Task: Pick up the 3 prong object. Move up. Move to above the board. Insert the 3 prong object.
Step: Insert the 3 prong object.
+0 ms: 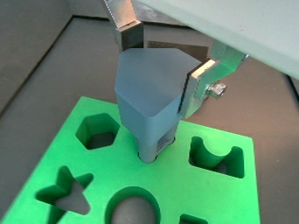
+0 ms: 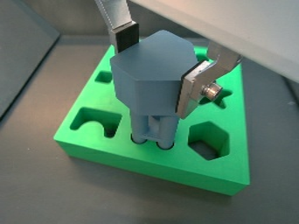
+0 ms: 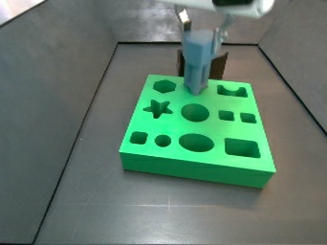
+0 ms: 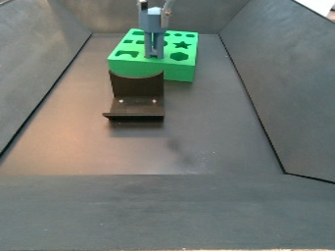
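My gripper [image 1: 163, 61] [image 2: 162, 68] is shut on the blocky head of the 3 prong object [image 1: 149, 96] [image 2: 152, 87], a steel-blue piece held upright with its legs pointing down. The legs reach the top of the green board [image 1: 176, 185] [image 2: 117, 150], between a hexagon cut-out [image 1: 100, 131] and a U-shaped cut-out [image 1: 216, 155]. Whether the tips sit inside a hole I cannot tell. In both side views the 3 prong object [image 3: 200, 62] [image 4: 155, 44] stands over the board [image 3: 192, 168] [image 4: 183, 67] under the gripper [image 3: 202, 31] [image 4: 153, 18].
The dark fixture [image 4: 135, 98] stands on the floor next to the board, and it shows behind the board [image 3: 220, 67]. Sloping grey walls [image 3: 76, 96] enclose the floor on all sides. Star [image 3: 159, 108], circle and square holes fill the rest of the board.
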